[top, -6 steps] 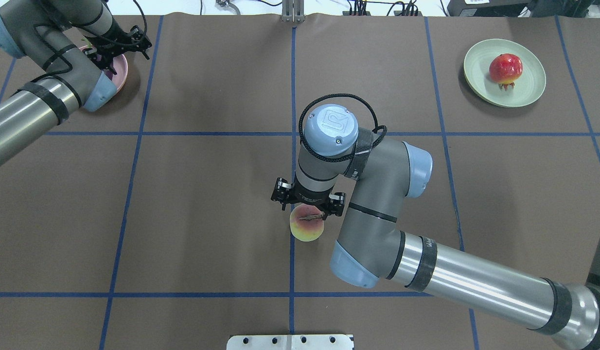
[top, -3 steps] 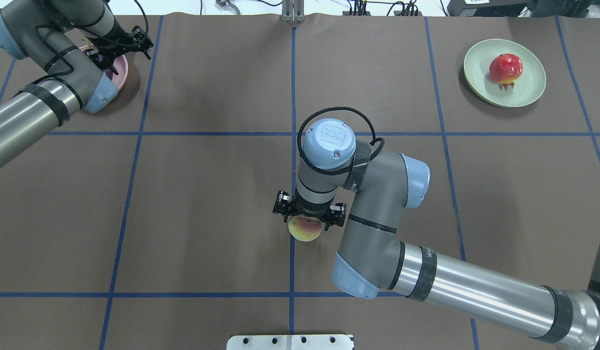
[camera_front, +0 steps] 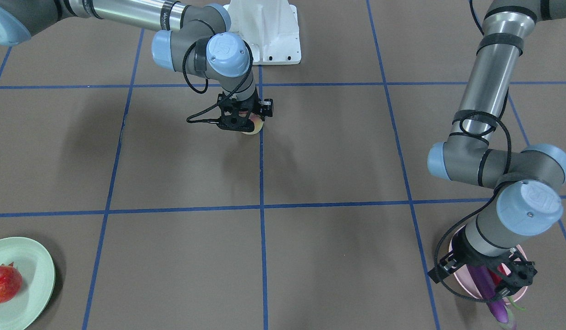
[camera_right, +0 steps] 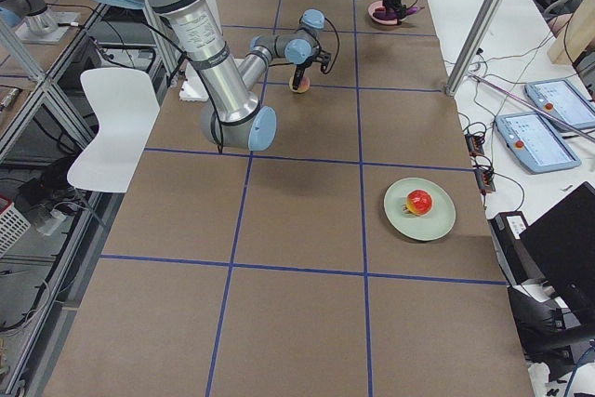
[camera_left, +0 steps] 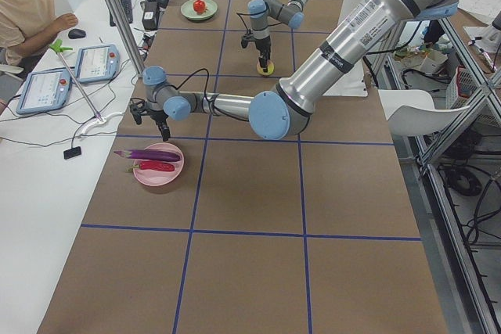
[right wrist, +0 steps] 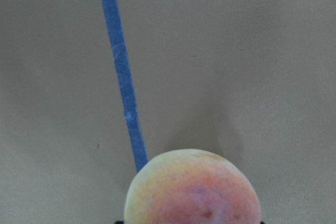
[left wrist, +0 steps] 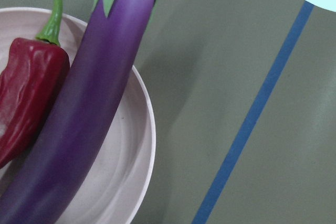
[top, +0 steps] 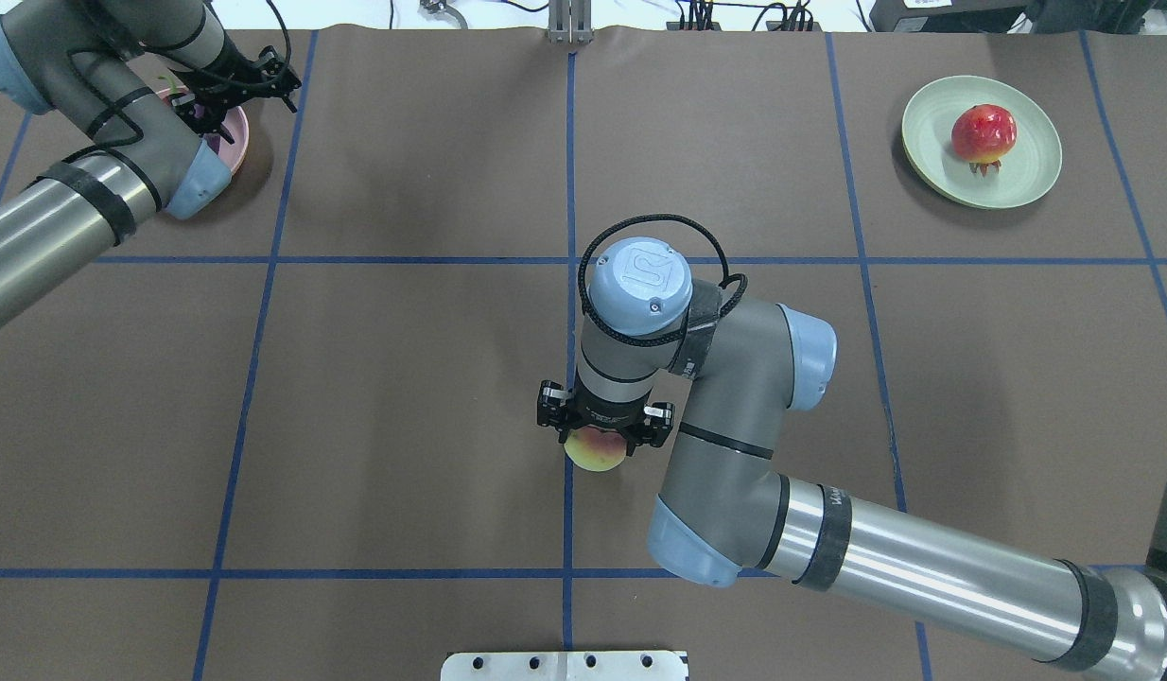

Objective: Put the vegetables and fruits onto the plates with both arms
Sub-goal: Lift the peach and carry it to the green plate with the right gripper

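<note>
A pale pink-yellow peach rests on the brown mat near the table's middle. My right gripper stands straight over it, closed on it, with its jaws low on either side of the fruit. The right wrist view has the peach at its bottom edge. A purple eggplant and a dark-red chili lie side by side on the pink plate. My left gripper hovers open just above that plate with nothing in it. The red tomato-like fruit sits on the green plate.
Blue tape lines divide the mat into squares. A white base block is fixed at the robot's side of the table. A person sits at a side desk with tablets beyond the table's left end.
The right gripper has come down over the peach and now covers most of it from above. The left arm has barely shifted over the pink plate.
</note>
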You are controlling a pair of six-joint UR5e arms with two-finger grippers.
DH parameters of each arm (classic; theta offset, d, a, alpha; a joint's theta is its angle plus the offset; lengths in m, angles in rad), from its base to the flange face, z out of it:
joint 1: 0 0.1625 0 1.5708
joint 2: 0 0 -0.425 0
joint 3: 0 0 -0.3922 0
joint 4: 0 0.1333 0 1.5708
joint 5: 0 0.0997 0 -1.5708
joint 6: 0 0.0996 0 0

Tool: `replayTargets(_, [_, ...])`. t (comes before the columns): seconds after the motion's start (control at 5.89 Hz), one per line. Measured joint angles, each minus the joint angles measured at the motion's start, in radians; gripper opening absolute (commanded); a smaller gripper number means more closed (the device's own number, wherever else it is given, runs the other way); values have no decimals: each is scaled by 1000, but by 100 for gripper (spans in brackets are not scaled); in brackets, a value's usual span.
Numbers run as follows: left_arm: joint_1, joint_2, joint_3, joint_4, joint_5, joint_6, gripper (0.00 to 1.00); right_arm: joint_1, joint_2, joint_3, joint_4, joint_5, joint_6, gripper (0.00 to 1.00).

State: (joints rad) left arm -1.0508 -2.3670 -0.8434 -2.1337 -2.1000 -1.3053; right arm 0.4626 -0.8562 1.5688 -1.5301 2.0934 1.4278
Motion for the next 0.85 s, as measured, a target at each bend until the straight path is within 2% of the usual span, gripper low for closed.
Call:
replayTargets(0.34, [1, 0, -32, 1, 0, -5, 100, 129, -10, 1, 0, 60, -72, 0])
replayTargets(0.51, [3, 11, -63, 1, -1, -12, 100, 238, -19, -42, 0, 95, -190, 0])
replayTargets(0.85, [23, 43, -128, 2, -2, -42, 100, 455, -20, -231, 9, 131, -516, 0])
